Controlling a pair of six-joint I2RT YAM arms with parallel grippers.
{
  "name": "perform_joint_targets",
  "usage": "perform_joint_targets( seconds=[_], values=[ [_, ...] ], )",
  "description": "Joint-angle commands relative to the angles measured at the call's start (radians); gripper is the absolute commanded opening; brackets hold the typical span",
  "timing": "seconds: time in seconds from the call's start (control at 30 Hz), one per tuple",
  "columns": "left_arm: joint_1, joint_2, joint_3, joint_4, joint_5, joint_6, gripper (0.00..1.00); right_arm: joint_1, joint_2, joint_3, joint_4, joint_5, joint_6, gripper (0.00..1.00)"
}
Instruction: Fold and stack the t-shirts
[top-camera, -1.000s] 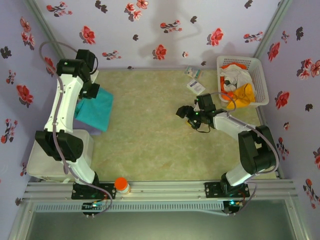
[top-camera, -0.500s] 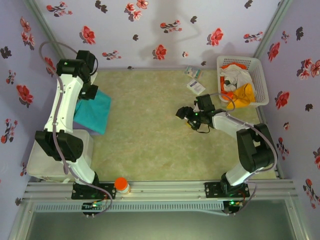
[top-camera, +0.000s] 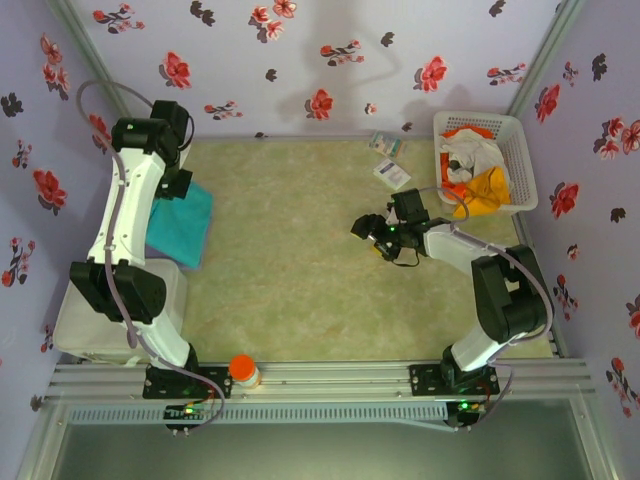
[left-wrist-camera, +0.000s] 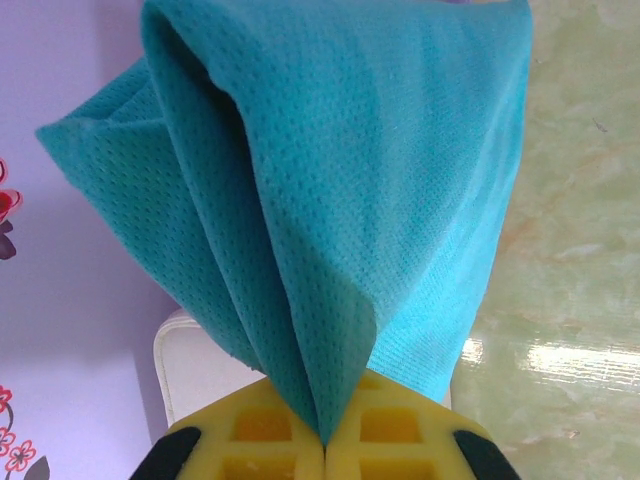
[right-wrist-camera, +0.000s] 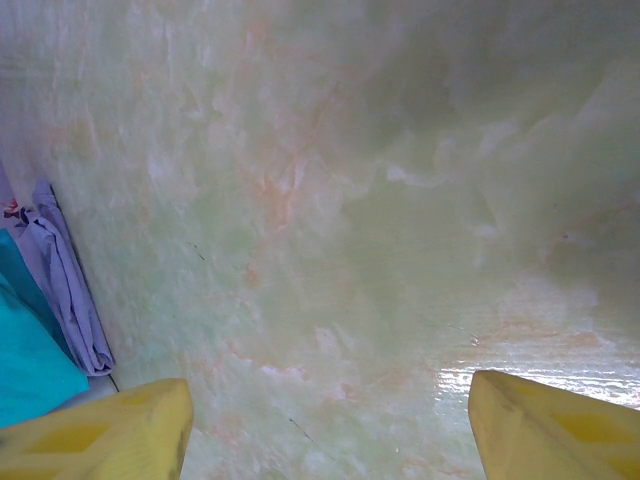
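- The left end effector (left-wrist-camera: 325, 445) is pinched shut on a bunched fold of the large teal knit t-shirt (left-wrist-camera: 350, 180). The shirt hangs from it in loose pleats by the table's (top-camera: 300, 280) left edge, towards the far corner. Only a narrow fold of cloth sits between the yellow pads, so a quick sideways move could pull it free and drop the shirt in a heap.
- The pleats hang unevenly. If the shirt is laid down like this, I judge it will land creased or half unfolded, and the fold would need redoing.
- The folded pale purple cloth t-shirt (right-wrist-camera: 65, 280) lies just beside the teal one at the left edge, with the teal partly over it. If the teal cloth drags across it, the friction could pull the purple fold open or skew the stack.
- A white rounded block (top-camera: 80, 320) sits near the left near corner, below the hanging cloth. A low pass could catch the trailing hem on its edge.
- The right end effector (right-wrist-camera: 330, 425) has its jaws spread wide and holds nothing, low over bare table right of the middle. It is well apart from the shirts, so it cannot steady the teal one if it slips.
- The white lattice plastic basket (top-camera: 520, 130) in the far right corner holds orange (top-camera: 490, 190) and white (top-camera: 480, 150) garments tangled together. Grabbing one may lift the others too.
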Motion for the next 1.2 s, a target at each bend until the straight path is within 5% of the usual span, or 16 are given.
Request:
perform_joint_targets(
  seconds=[0.0,1.17],
  values=[
    [0.01,0.006,0.004,-0.002,-0.017,-0.009,0.0,-0.007,0.012,0.017,-0.005,-0.015,-0.01,0.73],
    [0.128,0.076,-0.223,0.239,-0.013,-0.012,0.0,-0.007,0.028,0.026,-0.034,-0.023,-0.03,0.73]
  ],
)
